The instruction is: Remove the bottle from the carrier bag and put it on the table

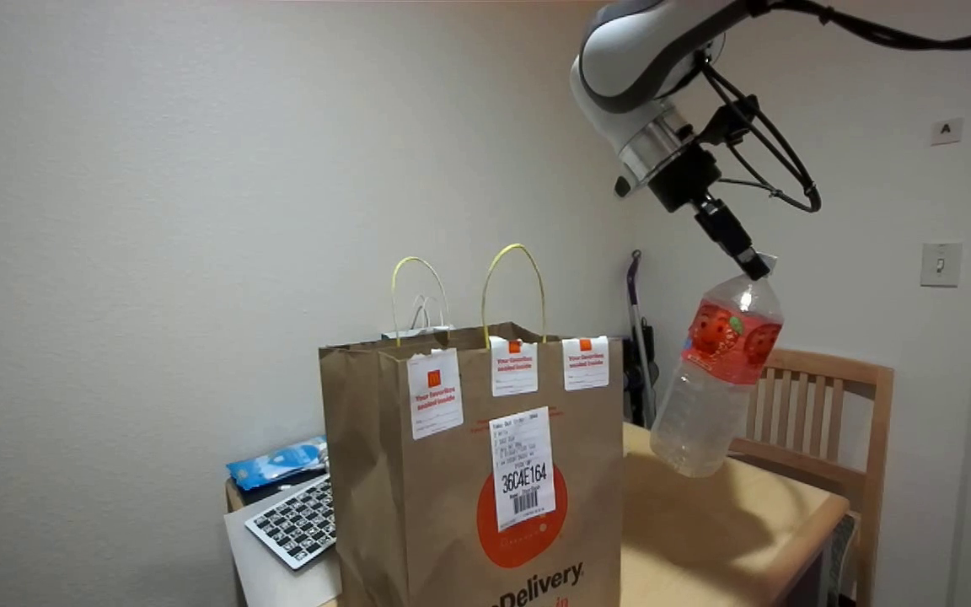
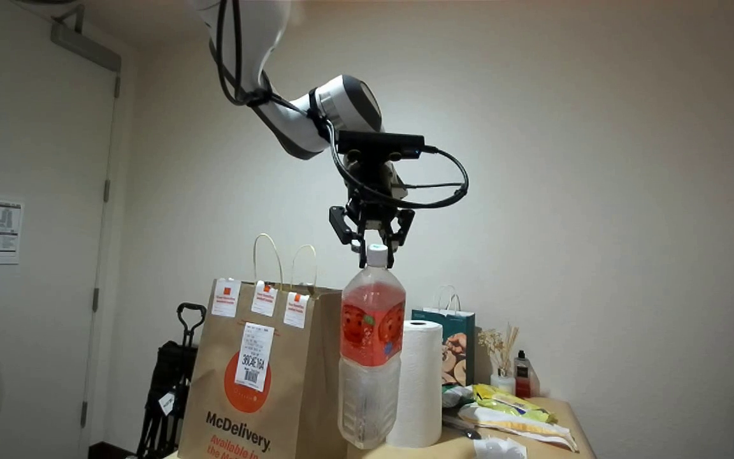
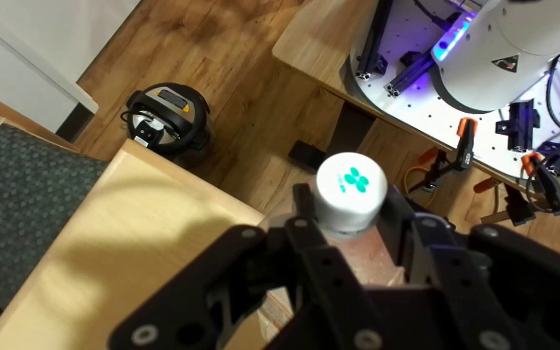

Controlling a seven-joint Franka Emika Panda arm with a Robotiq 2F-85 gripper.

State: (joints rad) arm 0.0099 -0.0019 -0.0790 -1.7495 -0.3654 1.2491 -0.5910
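The bottle (image 1: 726,354) is clear plastic with a red label band and a white cap. It hangs tilted in an exterior view, outside and beside the carrier bag (image 1: 367,455), with its base seemingly above the table (image 1: 705,523). In an exterior view the bottle (image 2: 372,344) appears in front of the bag (image 2: 214,370). My gripper (image 2: 376,258) is shut on the bottle's neck, just under the cap; it also shows there (image 1: 757,265). In the wrist view the white cap (image 3: 350,189) sits between the fingertips (image 3: 348,206); the bottle's lower part is hidden. The brown bag stands upright with its handles up.
A paper towel roll (image 2: 419,382), a green gift bag (image 2: 446,344) and several snack packets (image 2: 507,408) stand or lie on the table. A keyboard (image 1: 300,518) lies behind the bag. A slatted chair (image 1: 861,447) is beside the table; its edge (image 3: 192,184) shows in the wrist view.
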